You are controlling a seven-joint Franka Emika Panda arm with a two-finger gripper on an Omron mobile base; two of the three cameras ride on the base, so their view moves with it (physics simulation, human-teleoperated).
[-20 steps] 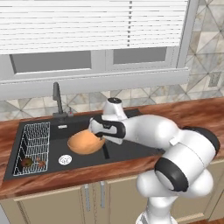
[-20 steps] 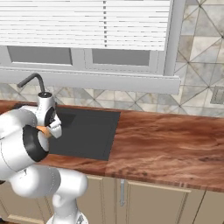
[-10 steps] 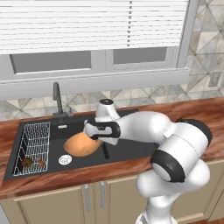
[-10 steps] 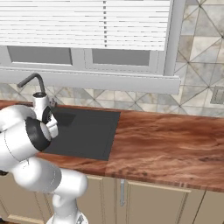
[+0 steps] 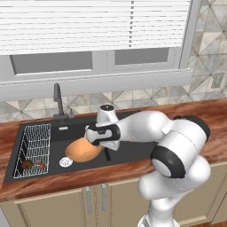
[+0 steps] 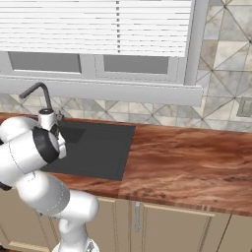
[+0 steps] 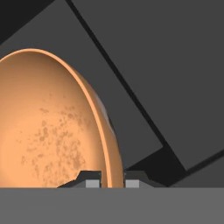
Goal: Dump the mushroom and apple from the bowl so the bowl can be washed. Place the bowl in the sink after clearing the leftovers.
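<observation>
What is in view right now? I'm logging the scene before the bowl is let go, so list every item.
bowl: one, orange-tan, tilted over the sink, rim between the gripper's fingers
sink: one, black, recessed in the counter
wire rack: one, white, at the sink's left end
leftovers: two small pieces, in the rack
faucet: one, dark, behind the sink
counter: one, reddish wood
gripper: one, dark-tipped, shut on the bowl's rim

I see a window (image 5: 88,26) with white blinds above a patterned tile backsplash (image 6: 221,88). The wood-grain counter (image 6: 187,162) tops beige cabinets (image 6: 167,226).
</observation>
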